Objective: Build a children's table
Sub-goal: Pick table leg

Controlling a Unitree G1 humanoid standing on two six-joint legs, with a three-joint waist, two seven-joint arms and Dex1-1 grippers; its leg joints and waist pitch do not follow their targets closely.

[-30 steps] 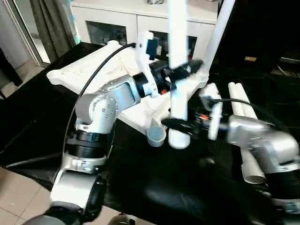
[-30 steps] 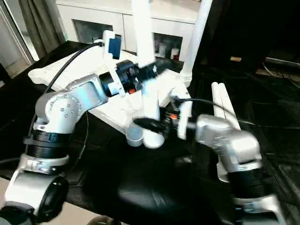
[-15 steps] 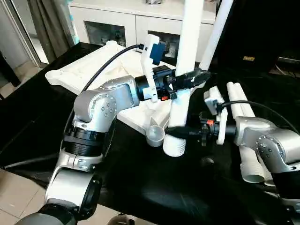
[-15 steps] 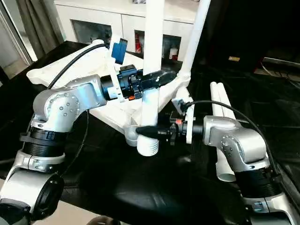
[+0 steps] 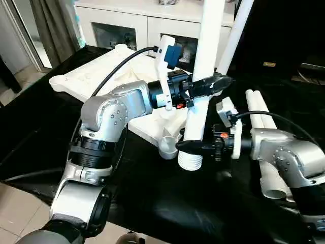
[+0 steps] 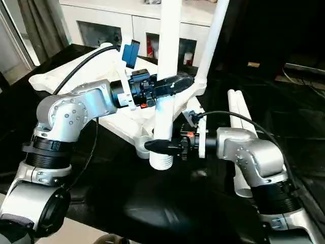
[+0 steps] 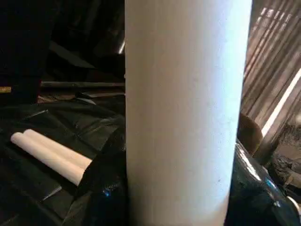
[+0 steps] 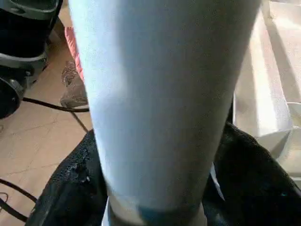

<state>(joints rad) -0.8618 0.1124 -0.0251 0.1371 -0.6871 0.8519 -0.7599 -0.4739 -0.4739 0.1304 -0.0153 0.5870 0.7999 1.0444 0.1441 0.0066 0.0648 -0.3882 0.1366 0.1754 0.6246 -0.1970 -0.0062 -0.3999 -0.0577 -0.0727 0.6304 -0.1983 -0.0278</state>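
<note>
- Covering the scene is the large black-sheeted table (image 5: pixel 40 127), whose near edge runs above a tiled floor (image 5: pixel 20 213).
- Standing beyond its far edge is a white cabinet (image 5: pixel 127 20) with glass doors.
- Lying ribbed side up toward the far left corner of the black table is the white table top (image 5: pixel 96 76), one round corner socket (image 5: pixel 169 147) pointing to the near edge.
- Rising from the top's far right corner is a fitted leg (image 5: pixel 236 30), tilted slightly.
- Held nearly upright in the middle of the black table is another white tube leg (image 5: pixel 203 76), its flared ribbed end (image 5: pixel 190 160) low, just beside the near socket and not in it.
- Resting side by side near the right edge are two spare legs (image 5: pixel 264 132).
- The left gripper (image 5: pixel 205 85) is clamped around the held leg's middle.
- The right gripper (image 5: pixel 195 146) is clasped around that leg just above the flared end.
</note>
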